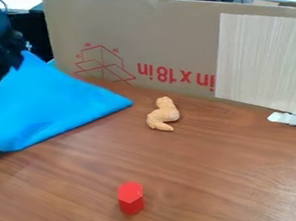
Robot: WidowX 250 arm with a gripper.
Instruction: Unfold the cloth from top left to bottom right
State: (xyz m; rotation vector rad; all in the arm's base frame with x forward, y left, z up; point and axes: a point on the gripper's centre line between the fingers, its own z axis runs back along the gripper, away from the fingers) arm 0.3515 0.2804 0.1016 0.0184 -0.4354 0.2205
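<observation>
The black gripper (17, 61) is at the upper left, shut on the top corner of the blue cloth (49, 106). From that pinched corner the cloth slopes down to the table at the left. One pointed corner lies toward the middle of the table, and the lower edge runs back to the left side of the view. Whatever lies beneath the cloth is hidden.
A tan, wing-shaped toy (164, 114) lies right of the cloth. Nearer the front stands a red hexagonal block (130, 198). A cardboard panel (163, 40) borders the back of the wooden table (219, 175), with a white object (294, 119) by its right end.
</observation>
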